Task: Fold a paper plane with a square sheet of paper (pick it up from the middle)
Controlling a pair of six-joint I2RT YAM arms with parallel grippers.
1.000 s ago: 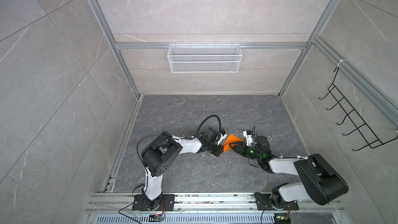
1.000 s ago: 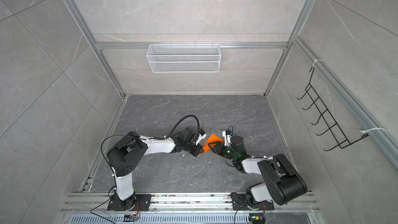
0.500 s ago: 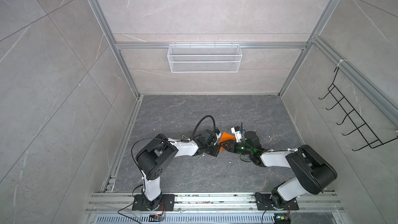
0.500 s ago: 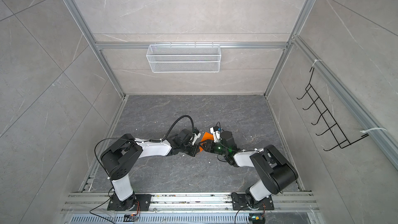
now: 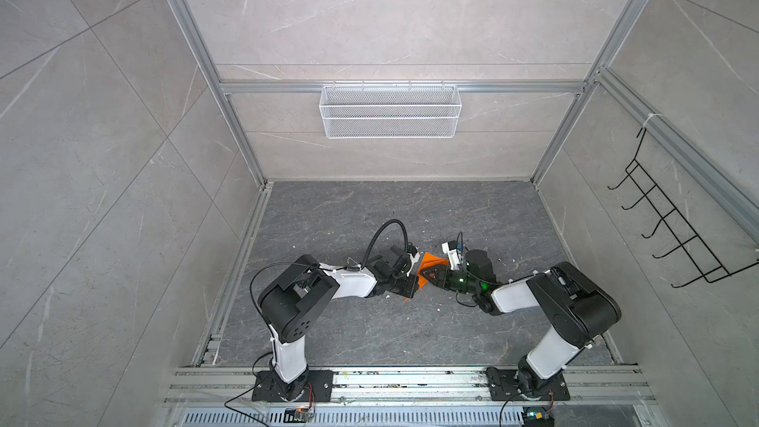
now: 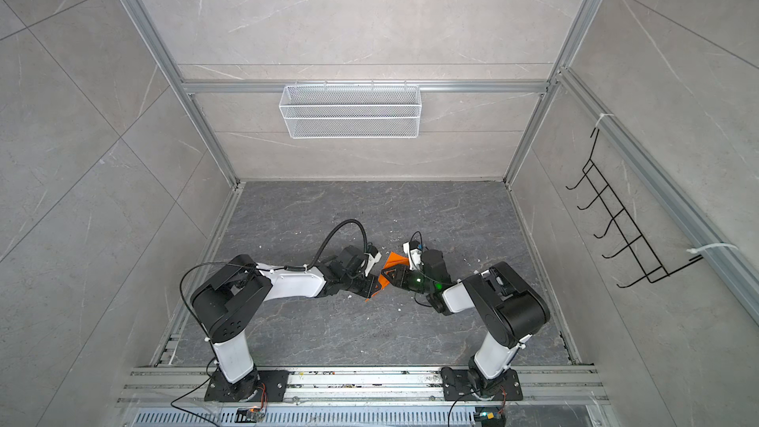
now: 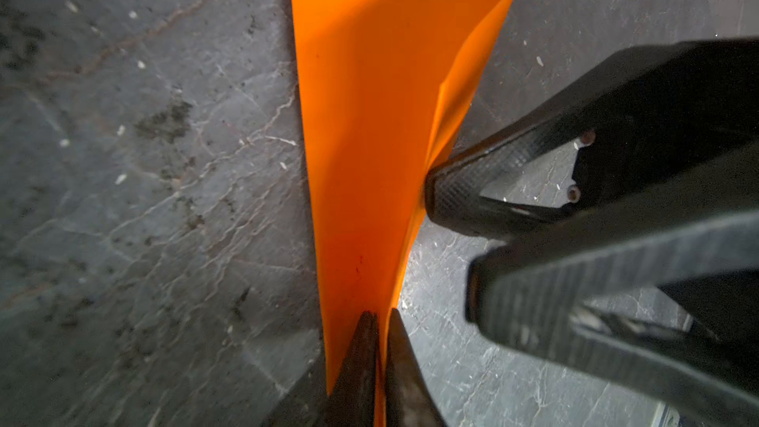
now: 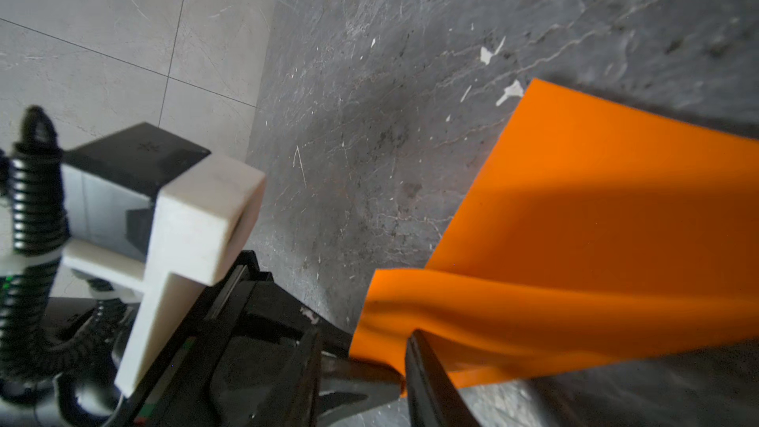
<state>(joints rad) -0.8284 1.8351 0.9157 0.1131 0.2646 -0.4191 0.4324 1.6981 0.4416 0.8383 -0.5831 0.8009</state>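
The orange sheet of paper (image 5: 430,259) (image 6: 395,258) is folded into layers and held on edge just above the dark floor, mid-cell. My left gripper (image 7: 381,314) (image 5: 412,287) is shut on its lower corner, with paper showing between the tips. My right gripper (image 8: 363,334) (image 5: 427,275) faces it from the right, with its jaws apart astride the paper's (image 8: 575,240) edge. One right finger (image 7: 451,186) touches the paper (image 7: 369,117). Whether the folds make a paper plane I cannot tell.
A white wire basket (image 5: 390,110) hangs on the back wall and a black hook rack (image 5: 673,240) on the right wall. White scraps (image 8: 509,92) dot the floor. The left arm's white camera mount (image 8: 197,232) is close beside my right gripper.
My right gripper has moved left up to the left gripper and narrowed its jaws around the paper's edge. The left gripper has kept its hold on the paper.
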